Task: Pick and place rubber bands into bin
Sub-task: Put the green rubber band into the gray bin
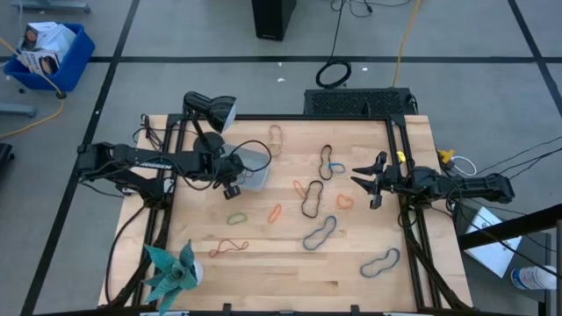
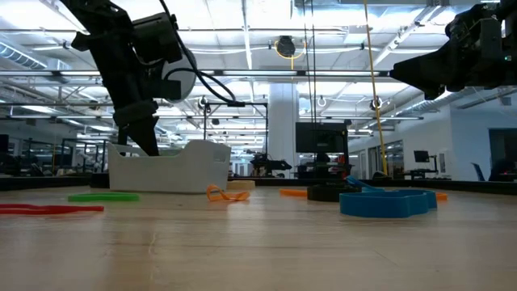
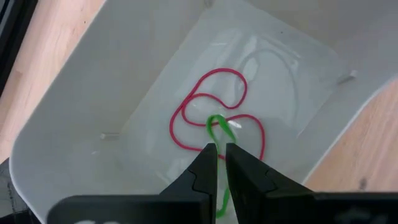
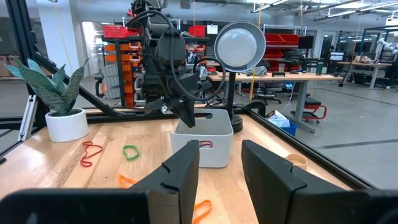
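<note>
The bin (image 1: pixel 257 163), a small pale tray, stands left of the table's middle. It also shows in the low view (image 2: pixel 174 171) and the right wrist view (image 4: pixel 205 144). My left gripper (image 3: pixel 221 148) slants down into it, shut on nothing. A red rubber band (image 3: pixel 186 115) lies curled on the bin's floor. Several more rubber bands lie flat on the table, among them a green one (image 1: pixel 237 218), a red one (image 1: pixel 230 248) and a black one (image 1: pixel 312 206). My right gripper (image 1: pixel 369 180) waits open and raised at the table's right side. A green rubber band lies loose in the bin below my left gripper's two fingers, and a strand (image 3: pixel 222 194) shows between them. The band's looped end (image 3: pixel 217 122) sticks out past the fingertips, over the red band inside the bin. The fingers slant down from the table's left.
A desk lamp (image 1: pixel 211 107) stands at the far left corner and a potted plant (image 1: pixel 176 272) at the near left. Bands are scattered over the table's middle and right, such as a tan one (image 1: pixel 276 136) and a blue-grey one (image 1: pixel 320 233). Black frame rails run along both sides.
</note>
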You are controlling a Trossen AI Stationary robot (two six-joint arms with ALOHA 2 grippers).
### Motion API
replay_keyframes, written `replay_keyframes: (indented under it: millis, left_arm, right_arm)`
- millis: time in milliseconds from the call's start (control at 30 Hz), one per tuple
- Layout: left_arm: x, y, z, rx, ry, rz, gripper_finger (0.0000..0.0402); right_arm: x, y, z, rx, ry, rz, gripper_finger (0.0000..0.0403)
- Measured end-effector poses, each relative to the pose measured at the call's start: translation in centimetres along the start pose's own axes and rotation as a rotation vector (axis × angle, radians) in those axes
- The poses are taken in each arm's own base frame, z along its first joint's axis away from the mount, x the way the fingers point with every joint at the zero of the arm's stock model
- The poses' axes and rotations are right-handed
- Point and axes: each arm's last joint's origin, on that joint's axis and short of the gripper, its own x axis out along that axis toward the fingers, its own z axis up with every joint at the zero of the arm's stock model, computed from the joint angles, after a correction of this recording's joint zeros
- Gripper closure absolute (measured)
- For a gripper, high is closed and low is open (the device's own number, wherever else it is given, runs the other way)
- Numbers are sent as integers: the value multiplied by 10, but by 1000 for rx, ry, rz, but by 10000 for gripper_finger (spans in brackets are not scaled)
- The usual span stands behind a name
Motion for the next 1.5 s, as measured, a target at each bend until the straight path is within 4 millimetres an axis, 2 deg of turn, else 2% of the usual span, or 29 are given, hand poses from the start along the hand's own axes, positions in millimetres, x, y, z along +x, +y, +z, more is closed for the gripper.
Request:
replay_keyframes:
  millis: [200,433,567,867,1067,1200,1500]
  left_arm:
    - [-14,-7,17,81,-59,-88,360]
    - [-46,-16,51,145,-191,-140,360]
    - [-59,-20,60,133,-229,-159,360]
    - [-72,-45,53,204,-149,-523,360]
    - [-77,-59,48,260,-152,-545,359]
    - [-79,-63,47,261,-164,-497,354]
    - [-79,-63,47,227,-168,-443,263]
  right_arm:
    - [0,0,0,0,0,0,287]
    - [0,0,0,0,0,0,287]
    - [0,0,0,0,0,0,287]
    - [0,0,0,0,0,0,287]
    - [0,0,0,0,0,0,287]
    - [0,0,0,0,0,0,287]
    - [0,0,0,0,0,0,287]
